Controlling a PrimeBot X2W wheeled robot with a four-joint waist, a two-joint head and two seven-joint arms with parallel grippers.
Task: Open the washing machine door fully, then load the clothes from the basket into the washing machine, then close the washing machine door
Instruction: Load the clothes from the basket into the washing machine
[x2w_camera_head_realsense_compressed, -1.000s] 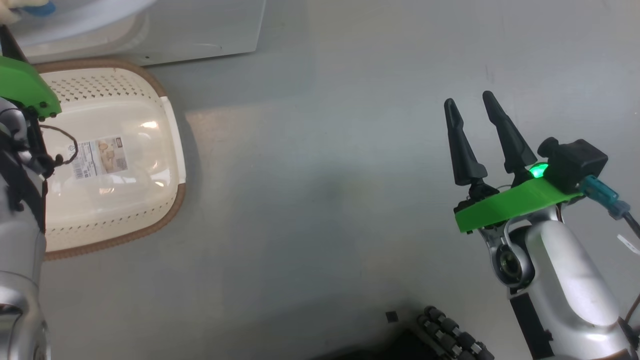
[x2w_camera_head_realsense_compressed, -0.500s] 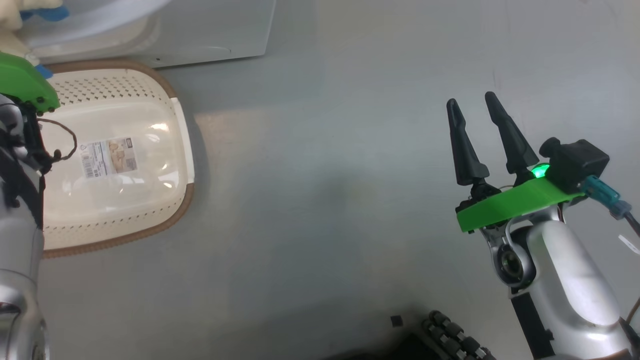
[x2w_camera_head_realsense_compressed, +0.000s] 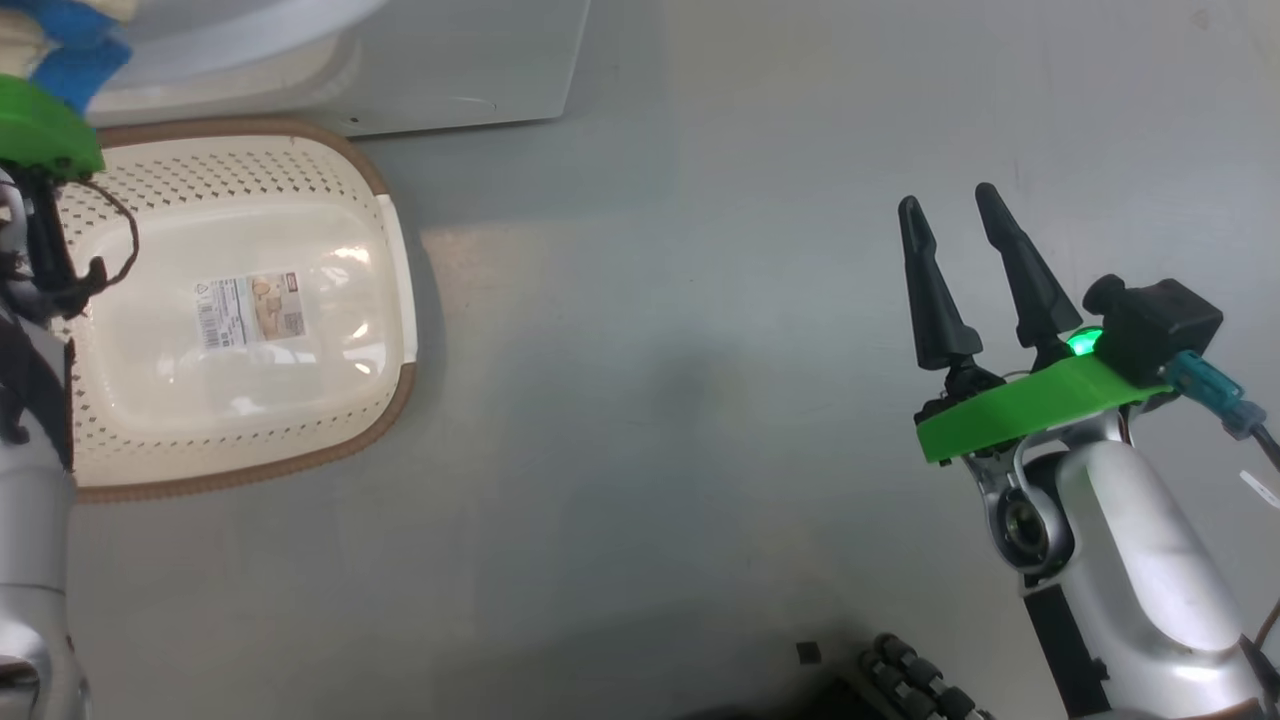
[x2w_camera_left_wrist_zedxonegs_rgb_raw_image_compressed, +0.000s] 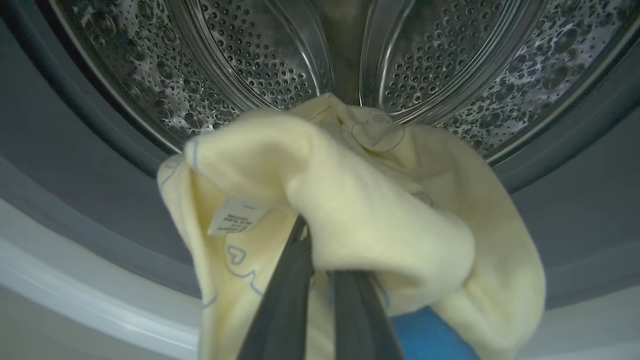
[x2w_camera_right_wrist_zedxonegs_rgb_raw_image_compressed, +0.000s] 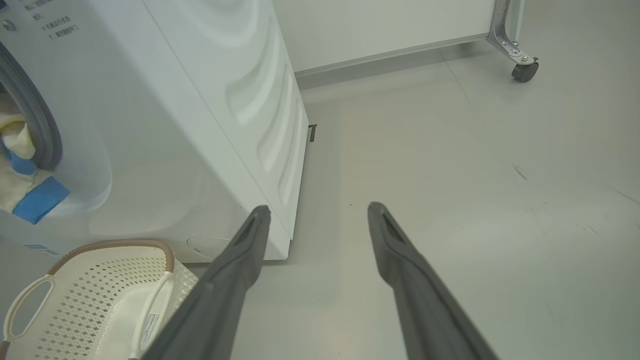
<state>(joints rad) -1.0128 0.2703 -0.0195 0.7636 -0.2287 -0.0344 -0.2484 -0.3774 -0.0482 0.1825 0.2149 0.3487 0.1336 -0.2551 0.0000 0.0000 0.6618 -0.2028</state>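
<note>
Since a second ago the head view was swung sideways. Now the clothes (x2w_camera_left_wrist_zedxonegs_rgb_raw_image_compressed: 360, 200) are pinched by the left jaws at the drum (x2w_camera_left_wrist_zedxonegs_rgb_raw_image_compressed: 440, 55) mouth, with the jaw tips hidden. Right jaws are held spread, and the basket (x2w_camera_head_realsense_compressed: 200, 170) lies at 9 o'clock.

The grey floor (x2w_camera_head_realsense_compressed: 650, 420) carries the cream basket (x2w_camera_head_realsense_compressed: 240, 400), just beside the white washing machine (x2w_camera_head_realsense_compressed: 470, 60)

The right gripper (x2w_camera_head_realsense_compressed: 947, 197) has two long matt black fingers (x2w_camera_head_realsense_compressed: 930, 300) tapering to blunt tips, set on a green plate (x2w_camera_head_realsense_compressed: 1030, 410) beside a glowing green lamp (x2w_camera_head_realsense_compressed: 1076, 343) and a black camera box (x2w_camera_head_realsense_compressed: 1155, 322) with a teal plug (x2w_camera_head_realsense_compressed: 1203, 388). Behind it runs a rounded silver forearm (x2w_camera_head_realsense_compressed: 1140, 560) (a black strap (x2w_camera_head_realsense_compressed: 1060, 630) down its side). The left arm (x2w_camera_head_realsense_compressed: 30, 560) is silver, with its own green mount (x2w_camera_head_realsense_compressed: 40, 135) and a thin black cable (x2w_camera_head_realsense_compressed: 134, 235) looped.
</note>
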